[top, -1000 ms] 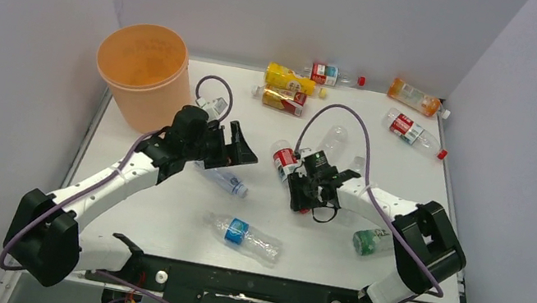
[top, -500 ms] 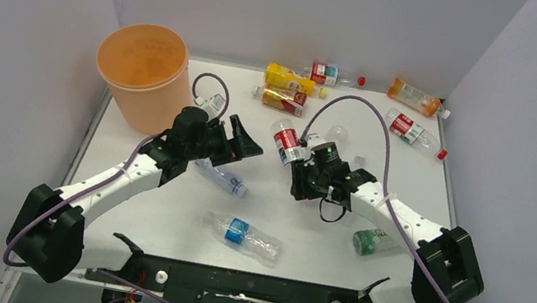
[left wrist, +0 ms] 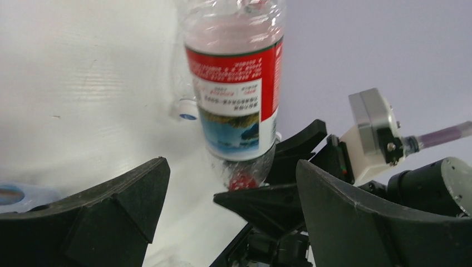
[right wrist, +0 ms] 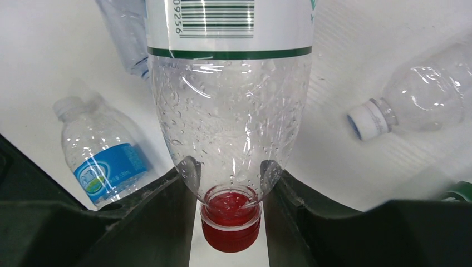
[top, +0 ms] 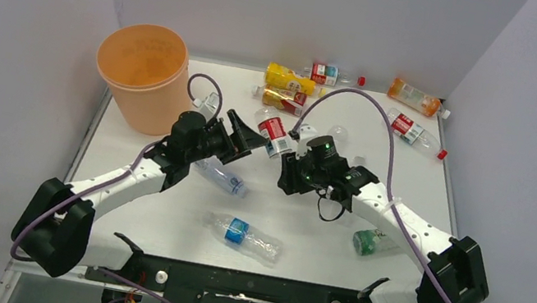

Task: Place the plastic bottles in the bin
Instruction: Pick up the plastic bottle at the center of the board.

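My right gripper [top: 286, 160] is shut on the neck of a clear red-labelled bottle [top: 272, 133] and holds it above the table, base pointing up and back, a little to the left. In the right wrist view the fingers [right wrist: 172, 200] pinch it just above its red cap [right wrist: 231, 222]. My left gripper [top: 241, 135] is open and empty, its tips right next to that bottle; in the left wrist view the bottle [left wrist: 234, 83] hangs between and beyond the open jaws. The peach-orange bin [top: 142, 100] stands at the far left.
On the table lie a small blue-labelled bottle [top: 223, 178], a larger blue-labelled one [top: 246, 237], a green one [top: 372, 241], and several yellow, orange and red-labelled bottles along the back [top: 288, 80]. Walls close in the left, back and right.
My right gripper has lifted the red-labelled bottle and carried it left and farther back, up to the left gripper. My left gripper has shifted slightly right towards it.
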`<state>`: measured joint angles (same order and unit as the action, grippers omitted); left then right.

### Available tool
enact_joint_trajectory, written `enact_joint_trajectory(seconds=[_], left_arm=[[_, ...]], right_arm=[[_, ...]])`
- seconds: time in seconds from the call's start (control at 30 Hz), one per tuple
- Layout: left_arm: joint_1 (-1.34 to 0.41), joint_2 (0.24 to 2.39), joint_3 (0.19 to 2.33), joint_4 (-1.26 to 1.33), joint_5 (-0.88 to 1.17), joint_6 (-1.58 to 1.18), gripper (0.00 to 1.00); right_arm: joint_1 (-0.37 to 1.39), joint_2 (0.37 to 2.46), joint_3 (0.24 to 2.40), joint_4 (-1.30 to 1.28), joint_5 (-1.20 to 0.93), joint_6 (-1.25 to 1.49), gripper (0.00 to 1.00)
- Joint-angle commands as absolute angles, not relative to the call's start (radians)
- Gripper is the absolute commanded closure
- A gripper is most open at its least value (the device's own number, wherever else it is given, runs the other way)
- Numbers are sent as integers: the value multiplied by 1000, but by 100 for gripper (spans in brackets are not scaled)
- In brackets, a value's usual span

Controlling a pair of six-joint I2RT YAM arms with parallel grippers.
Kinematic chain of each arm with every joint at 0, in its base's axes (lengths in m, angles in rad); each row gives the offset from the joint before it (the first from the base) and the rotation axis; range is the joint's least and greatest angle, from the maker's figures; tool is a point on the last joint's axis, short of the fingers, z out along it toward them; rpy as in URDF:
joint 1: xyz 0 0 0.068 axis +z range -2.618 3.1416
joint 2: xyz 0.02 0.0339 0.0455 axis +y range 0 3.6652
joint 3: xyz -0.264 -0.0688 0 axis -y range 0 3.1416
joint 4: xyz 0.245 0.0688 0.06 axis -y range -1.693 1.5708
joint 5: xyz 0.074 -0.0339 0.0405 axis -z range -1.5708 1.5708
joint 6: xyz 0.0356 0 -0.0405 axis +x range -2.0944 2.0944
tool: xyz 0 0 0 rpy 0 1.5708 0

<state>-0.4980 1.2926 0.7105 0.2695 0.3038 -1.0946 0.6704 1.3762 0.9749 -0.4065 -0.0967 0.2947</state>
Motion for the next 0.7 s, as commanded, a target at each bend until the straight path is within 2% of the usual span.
enact_joint_trajectory(seconds=[0.0,0.47,0.5,0.6,0.67], left_arm=[[-503,1310,717,453,322,-1143,15],[-510,1313,740,401,244,-1104,15],[-512,1313,749,380,236,-1095,17],[-514,1317,766,359,233,-1075,34],[-514,1318,771,347,232,-1070,39]], right_arm=[[728,1351,1040,-383,-117,304,83],[842,1346,1063,-377,-86,324,82],[842,1345,1064,-377,-86,324,81],[845,1345,1065,-377,-82,324,80],[846,1343,1066,-377,-81,324,77]])
